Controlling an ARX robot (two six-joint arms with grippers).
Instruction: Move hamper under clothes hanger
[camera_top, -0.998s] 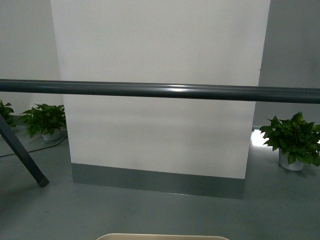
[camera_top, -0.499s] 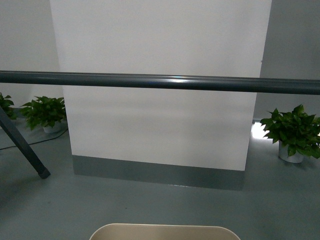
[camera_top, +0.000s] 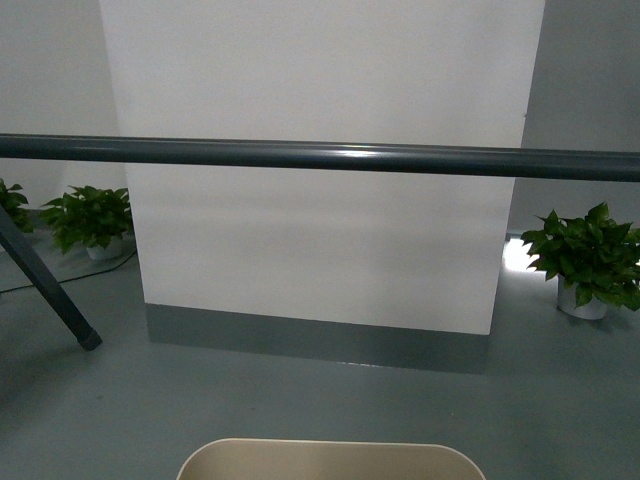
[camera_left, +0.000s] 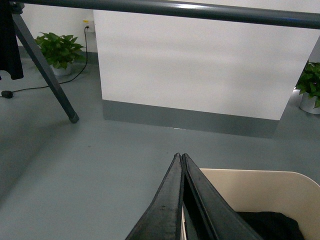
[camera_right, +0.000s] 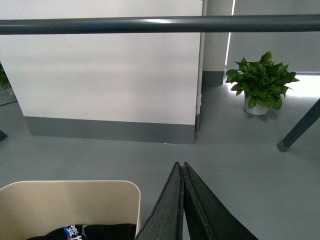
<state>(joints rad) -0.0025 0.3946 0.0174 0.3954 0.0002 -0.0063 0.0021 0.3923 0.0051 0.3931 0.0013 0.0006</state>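
Note:
The cream hamper (camera_top: 330, 461) shows only its far rim at the bottom of the front view, just short of the clothes hanger's dark grey bar (camera_top: 320, 156), which runs across the picture. The hamper also shows in the left wrist view (camera_left: 260, 192) and the right wrist view (camera_right: 70, 202), with dark clothes inside (camera_left: 272, 225). My left gripper (camera_left: 180, 156) is shut and sits at the hamper's left side. My right gripper (camera_right: 180, 164) is shut at the hamper's right side. The bar also shows in the left wrist view (camera_left: 200, 10) and the right wrist view (camera_right: 160, 24).
A white wall panel with a grey base (camera_top: 320, 200) stands behind the bar. One rack leg (camera_top: 50, 300) slants to the floor at left, another shows in the right wrist view (camera_right: 300, 130). Potted plants stand at left (camera_top: 90, 220) and right (camera_top: 585, 260). A black cable (camera_left: 40, 87) lies on the floor.
The view has tilted down: the bar sits higher in the picture, and more of the hamper's rim shows at the bottom edge.

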